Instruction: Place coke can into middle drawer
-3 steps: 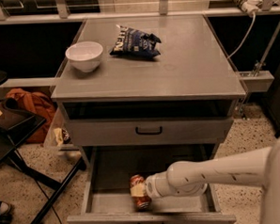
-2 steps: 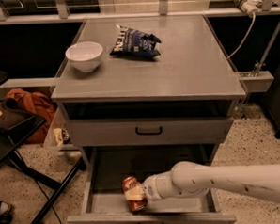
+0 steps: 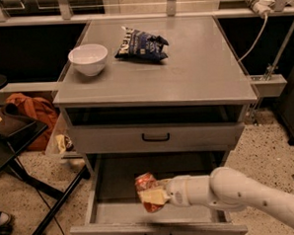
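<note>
The coke can point(image 3: 145, 182) is a small red-orange can, held tilted inside the open lower drawer point(image 3: 158, 231) of the grey cabinet, over the drawer's left-middle part. My gripper point(image 3: 152, 196) reaches in from the right on a white arm point(image 3: 240, 193) and is shut on the can, with a cream finger point(image 3: 154, 196) across its front. I cannot tell whether the can touches the drawer floor. The drawer above point(image 3: 155, 137), with a dark handle, is closed.
A white bowl point(image 3: 88, 58) and a dark blue chip bag point(image 3: 142, 44) lie on the cabinet top point(image 3: 199, 72). A black stand point(image 3: 20, 146) and an orange bag point(image 3: 33, 113) are on the floor at left. A cable point(image 3: 254, 35) hangs at the back right.
My gripper has moved up inside the open drawer, carrying the coke can with it. The bowl, the chip bag and the drawers have not moved.
</note>
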Controlling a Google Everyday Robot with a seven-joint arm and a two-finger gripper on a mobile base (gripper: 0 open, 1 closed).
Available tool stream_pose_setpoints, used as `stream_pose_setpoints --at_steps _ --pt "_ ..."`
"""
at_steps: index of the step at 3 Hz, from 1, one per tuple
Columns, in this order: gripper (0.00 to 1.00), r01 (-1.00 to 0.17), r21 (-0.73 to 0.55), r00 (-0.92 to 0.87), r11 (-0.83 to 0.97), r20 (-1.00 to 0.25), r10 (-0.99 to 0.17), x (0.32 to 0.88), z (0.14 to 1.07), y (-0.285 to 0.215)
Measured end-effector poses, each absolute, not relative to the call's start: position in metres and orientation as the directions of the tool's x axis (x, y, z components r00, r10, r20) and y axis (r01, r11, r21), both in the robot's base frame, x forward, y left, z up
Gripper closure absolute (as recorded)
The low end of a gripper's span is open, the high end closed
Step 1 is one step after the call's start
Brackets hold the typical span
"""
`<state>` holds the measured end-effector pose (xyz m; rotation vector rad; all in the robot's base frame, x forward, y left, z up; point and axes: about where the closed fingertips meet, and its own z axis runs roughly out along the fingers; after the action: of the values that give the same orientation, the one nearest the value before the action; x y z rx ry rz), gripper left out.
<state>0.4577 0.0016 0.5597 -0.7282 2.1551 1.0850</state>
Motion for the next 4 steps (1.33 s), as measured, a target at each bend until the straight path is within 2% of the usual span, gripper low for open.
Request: stream_pose_setpoints --at_steps 1,2,3,4 --pt "1.00 -0.693 0.450 -0.607 0.563 -0.786 -0.120 0.464 0.604 -0.070" --pt "1.00 -0.713 0.381 -0.532 0.588 -0.840 -0.101 0.463 0.652 -0.141" --pt "1.00 -0.765 0.311 -0.456 0.563 -0.880 -0.133 0.460 0.695 -0.185" --pt "1.00 -0.785 0.317 -0.453 0.532 -0.880 -0.144 0.455 0.700 -0.182"
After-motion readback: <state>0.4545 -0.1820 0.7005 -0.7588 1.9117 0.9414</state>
